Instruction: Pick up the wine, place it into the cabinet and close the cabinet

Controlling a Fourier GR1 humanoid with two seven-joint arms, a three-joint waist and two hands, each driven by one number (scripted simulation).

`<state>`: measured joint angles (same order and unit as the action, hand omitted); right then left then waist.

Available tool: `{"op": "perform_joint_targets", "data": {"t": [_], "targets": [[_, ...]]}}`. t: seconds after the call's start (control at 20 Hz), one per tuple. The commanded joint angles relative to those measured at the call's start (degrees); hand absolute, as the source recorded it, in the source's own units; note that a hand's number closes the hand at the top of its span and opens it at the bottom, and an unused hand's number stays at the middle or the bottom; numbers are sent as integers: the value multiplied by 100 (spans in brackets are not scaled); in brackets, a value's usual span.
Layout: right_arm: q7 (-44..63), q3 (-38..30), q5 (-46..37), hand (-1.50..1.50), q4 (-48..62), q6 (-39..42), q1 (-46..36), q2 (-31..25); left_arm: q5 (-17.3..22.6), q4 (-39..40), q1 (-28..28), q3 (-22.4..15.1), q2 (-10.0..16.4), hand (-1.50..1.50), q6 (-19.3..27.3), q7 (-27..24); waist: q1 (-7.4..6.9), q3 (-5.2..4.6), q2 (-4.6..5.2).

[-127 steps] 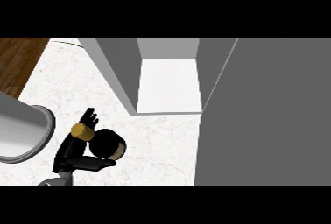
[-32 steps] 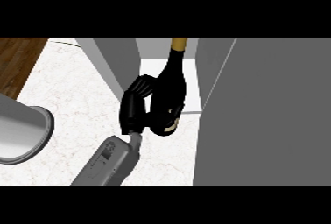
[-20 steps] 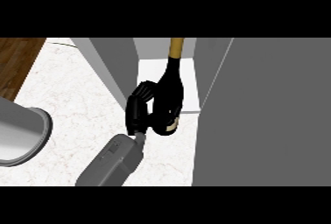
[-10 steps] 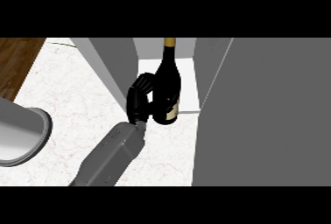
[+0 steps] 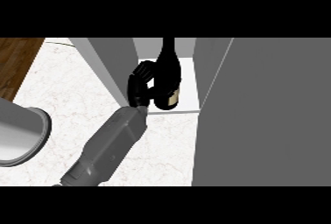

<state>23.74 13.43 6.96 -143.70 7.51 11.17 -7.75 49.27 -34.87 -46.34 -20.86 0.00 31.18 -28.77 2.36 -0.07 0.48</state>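
Dark glass wine bottle [image 5: 169, 74] with a cream label [image 5: 170, 99] low on its body, shown in the mouth of an open grey cabinet [image 5: 107, 65]. The print on the label is too small to read. The bottle's neck points toward the far side of the cabinet, and its labelled base lies just inside the front edge of the pale cabinet floor [image 5: 188, 89]. Whether the base touches that floor cannot be told. The bottle sits between the cabinet's grey left wall and a broad grey panel [image 5: 271, 113] that fills the right side of the view. Whether this panel is a door or a side wall cannot be told.

The black left robot hand [image 5: 138, 85] is on the left flank of the bottle, its fingers curled round the dark body just above the label. The grey forearm [image 5: 110, 144] runs from the near edge of the white marbled surface [image 5: 71, 87] up and to the right, ending at the cabinet's front edge.

The cabinet stands toward the far right of the surface. A large grey cylinder with a darker rim [image 5: 19, 131] stands near the surface's left edge. A brown wooden area [image 5: 16, 61] lies beyond the far left corner.
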Motion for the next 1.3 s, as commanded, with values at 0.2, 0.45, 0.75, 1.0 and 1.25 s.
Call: {"op": "perform_joint_targets", "data": {"t": [0.2,0.45,0.75,1.0,1.25], "targets": [[286,-308,763,-150,-729,77,72,-49,44,780,-1022,472,1,150,-65,29,6,6,-1],[348,-1,685,-150,-851,102,279,65,-260,1240,-1450,386,3,150,574,49,52,8,-21],[266,59,603,-150,-727,159,270,109,-630,2128,-1684,327,658,-150,667,-11,128,5,38],[-18,29,505,-150,-395,271,268,152,-889,2525,-1923,184,525,-150,820,261,31,9,18],[-26,112,407,-150,-562,263,400,196,-924,2772,-1672,288,434,-150,752,-152,109,2,54]]}}
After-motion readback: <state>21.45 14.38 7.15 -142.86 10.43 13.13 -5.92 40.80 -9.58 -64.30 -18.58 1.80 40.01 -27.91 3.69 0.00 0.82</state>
